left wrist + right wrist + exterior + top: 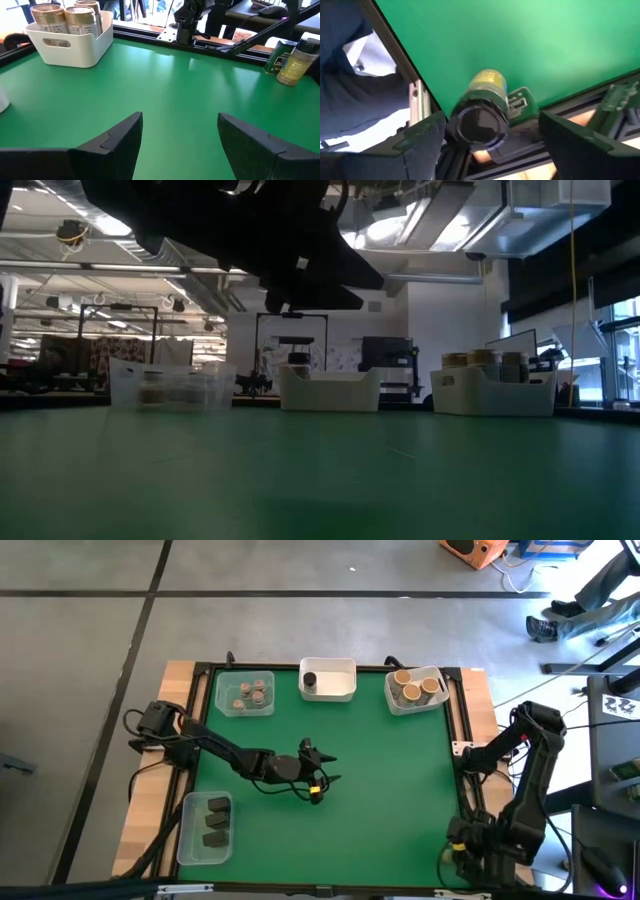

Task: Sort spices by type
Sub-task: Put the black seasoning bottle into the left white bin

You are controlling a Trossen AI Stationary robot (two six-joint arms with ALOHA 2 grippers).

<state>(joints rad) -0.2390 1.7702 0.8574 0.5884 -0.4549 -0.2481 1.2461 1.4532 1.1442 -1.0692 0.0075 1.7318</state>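
Observation:
My left gripper [329, 770] [180, 120] hovers open over the middle of the green mat [380, 800], with nothing between its fingers. My right gripper [491, 117] is open at the table's right edge. Its fingers stand on either side of a dark-lidded jar with a yellow label [481, 120], seen from its lid end. Jars with grey-brown lids sit in a clear tub [245, 693]. One dark cylinder [310, 679] stands in the white tub [340, 692]. Tan-lidded jars [412, 687] [65, 17] fill the far right tub. Dark blocky ones [215, 820] lie in the near left tub.
One green spice tin stands on the mat at its right edge. The black frame [455, 740] runs around the mat. Three tubs line the far edge; one sits in the near left corner. The low view shows the left arm [270, 240] overhead.

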